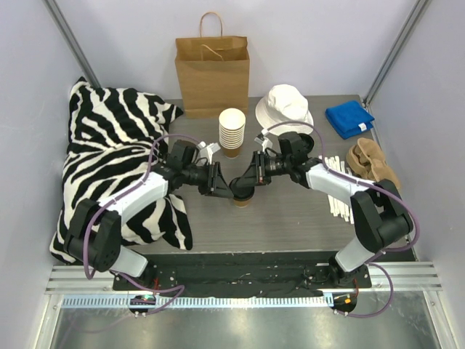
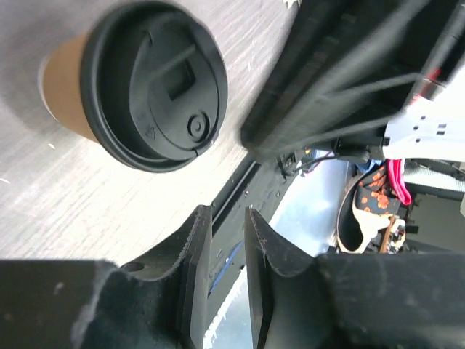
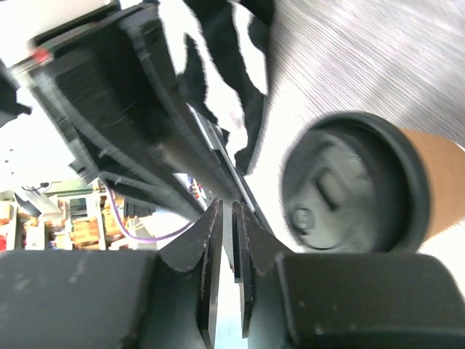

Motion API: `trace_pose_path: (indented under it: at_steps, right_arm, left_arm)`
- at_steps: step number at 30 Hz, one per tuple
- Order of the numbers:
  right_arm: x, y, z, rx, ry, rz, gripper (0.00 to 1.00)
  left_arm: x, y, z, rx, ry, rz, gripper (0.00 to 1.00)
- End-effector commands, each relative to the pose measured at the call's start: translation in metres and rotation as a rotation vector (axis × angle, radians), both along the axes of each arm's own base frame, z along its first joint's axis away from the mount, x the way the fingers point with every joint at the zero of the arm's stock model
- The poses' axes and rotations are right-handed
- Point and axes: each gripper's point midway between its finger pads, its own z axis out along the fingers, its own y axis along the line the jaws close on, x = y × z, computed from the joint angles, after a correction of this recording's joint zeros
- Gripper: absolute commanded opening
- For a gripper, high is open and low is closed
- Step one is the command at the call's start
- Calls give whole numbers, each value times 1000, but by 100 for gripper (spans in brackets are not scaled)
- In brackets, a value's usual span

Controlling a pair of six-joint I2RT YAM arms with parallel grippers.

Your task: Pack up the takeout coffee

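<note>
The takeout coffee (image 1: 242, 199), a small kraft-brown cup with a black lid, stands upright mid-table. My two grippers meet over it from either side. The left gripper (image 1: 227, 187) is by its left side and the right gripper (image 1: 253, 180) by its upper right. In the left wrist view the cup (image 2: 149, 83) lies up and left of my left gripper (image 2: 227, 212), whose jaws are nearly closed on nothing. In the right wrist view the cup (image 3: 352, 182) is to the right of my right gripper (image 3: 227, 206), whose jaws are almost touching and empty.
A brown paper bag (image 1: 212, 76) stands at the back. A stack of lidless cups (image 1: 232, 131) is just behind the grippers. A white hat (image 1: 285, 105), a blue cloth (image 1: 349, 118), a tan item (image 1: 372, 161) and white sticks (image 1: 338, 193) lie to the right. A zebra cushion (image 1: 109, 160) fills the left.
</note>
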Motion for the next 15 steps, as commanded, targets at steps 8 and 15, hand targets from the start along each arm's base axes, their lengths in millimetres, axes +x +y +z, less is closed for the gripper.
trace_pose_path:
  at_steps: [8,15]
  right_arm:
    - [-9,-9,12,-7,-73,3,19]
    - [-3,-22,-22,-66,5,-19,16]
  left_arm:
    - [31,-15,45,-88,-80,11,19]
    - [41,-25,17,-53,-28,40,9]
